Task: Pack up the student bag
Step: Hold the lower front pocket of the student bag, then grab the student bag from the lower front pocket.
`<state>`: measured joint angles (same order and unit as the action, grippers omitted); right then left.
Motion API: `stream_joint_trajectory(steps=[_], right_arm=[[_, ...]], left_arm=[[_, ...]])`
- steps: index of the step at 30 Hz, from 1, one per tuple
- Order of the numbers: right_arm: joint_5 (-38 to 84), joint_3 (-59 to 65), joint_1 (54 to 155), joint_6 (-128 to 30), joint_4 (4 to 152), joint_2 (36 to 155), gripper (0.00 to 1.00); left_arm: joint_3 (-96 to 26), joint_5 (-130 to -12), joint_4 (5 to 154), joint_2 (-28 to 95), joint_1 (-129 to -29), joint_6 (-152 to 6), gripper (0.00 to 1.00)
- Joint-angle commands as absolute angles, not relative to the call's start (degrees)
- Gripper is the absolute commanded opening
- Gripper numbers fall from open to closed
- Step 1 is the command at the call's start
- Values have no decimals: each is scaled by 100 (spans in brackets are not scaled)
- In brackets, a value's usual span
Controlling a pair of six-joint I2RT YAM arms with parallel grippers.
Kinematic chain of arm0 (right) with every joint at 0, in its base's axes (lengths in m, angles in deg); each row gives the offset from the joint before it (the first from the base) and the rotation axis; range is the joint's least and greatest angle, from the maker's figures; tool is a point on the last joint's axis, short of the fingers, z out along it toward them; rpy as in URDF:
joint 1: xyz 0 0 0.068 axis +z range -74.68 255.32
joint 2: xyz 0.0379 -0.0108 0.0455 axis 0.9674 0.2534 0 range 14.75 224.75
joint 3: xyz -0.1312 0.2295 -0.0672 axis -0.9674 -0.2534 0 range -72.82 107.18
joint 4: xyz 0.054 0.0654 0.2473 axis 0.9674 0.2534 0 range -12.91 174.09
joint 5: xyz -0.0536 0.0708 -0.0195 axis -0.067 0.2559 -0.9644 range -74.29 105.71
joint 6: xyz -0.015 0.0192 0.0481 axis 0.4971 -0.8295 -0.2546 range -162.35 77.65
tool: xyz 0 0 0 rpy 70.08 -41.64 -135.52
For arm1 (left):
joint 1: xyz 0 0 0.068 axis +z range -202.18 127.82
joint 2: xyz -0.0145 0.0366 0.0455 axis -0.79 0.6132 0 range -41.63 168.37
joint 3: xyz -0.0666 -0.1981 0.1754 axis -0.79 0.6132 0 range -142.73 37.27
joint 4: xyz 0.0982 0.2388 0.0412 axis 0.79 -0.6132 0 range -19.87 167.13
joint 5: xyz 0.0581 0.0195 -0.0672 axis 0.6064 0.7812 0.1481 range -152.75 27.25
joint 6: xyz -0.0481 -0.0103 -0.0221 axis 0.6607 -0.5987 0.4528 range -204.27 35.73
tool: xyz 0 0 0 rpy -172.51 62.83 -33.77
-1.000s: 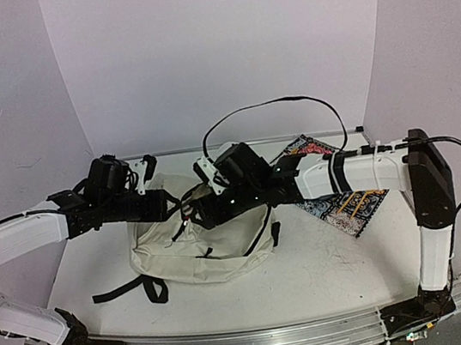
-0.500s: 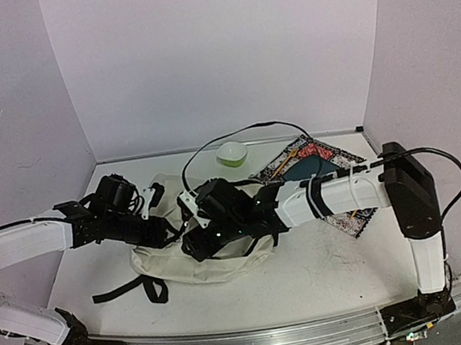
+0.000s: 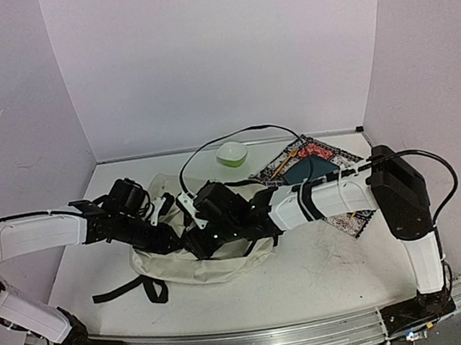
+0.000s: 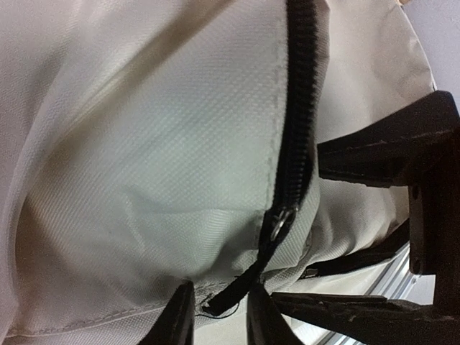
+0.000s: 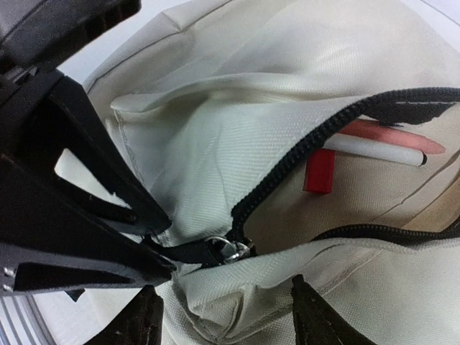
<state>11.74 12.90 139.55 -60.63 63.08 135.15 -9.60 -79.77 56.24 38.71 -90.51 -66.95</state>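
Note:
The cream student bag [image 3: 218, 261] lies at the table's left-centre with black straps. Its black zipper [image 5: 302, 162] is partly open, and a red block [image 5: 319, 171] and a white-and-pink pen [image 5: 381, 147] show inside. My left gripper [image 3: 169, 236] is at the bag's top. In the left wrist view the left gripper [image 4: 221, 305] is shut on the black zipper pull strap [image 4: 233, 293]; the strap [image 5: 183, 251] and its metal slider [image 5: 233, 249] also show in the right wrist view. My right gripper [image 3: 196, 243] is close beside it. The right gripper [image 5: 228, 309] is open, its jaws wide astride the bag's fabric just below the slider.
A pale green bowl [image 3: 232, 152] stands at the back. A patterned mat [image 3: 348, 207] with a dark blue item [image 3: 310, 167] lies at the right, partly under the right arm. The bag's black straps [image 3: 131, 289] trail to the front left. A black cable [image 3: 242, 133] arcs over the back.
Both arms have come down and forward onto the bag. The right arm swung left, uncovering the bowl and mat. The two grippers now meet at the zipper slider.

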Motion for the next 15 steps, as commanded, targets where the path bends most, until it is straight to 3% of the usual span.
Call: stream_joint_trajectory(steps=[1,6,15], right_arm=[[1146,1501,13952,-5868,6227,13715,61],[1140,1331,13967,-5798,6224,13745,54],[1162,961,13974,-5716,6091,13554,13]], left_arm=[[-1268,-8157,5844,3969,-9078,-6794,19],[-1352,-7971,5863,3864,-9077,-6799,1],[-1699,-7363,6073,3703,-9077,-6644,0]])
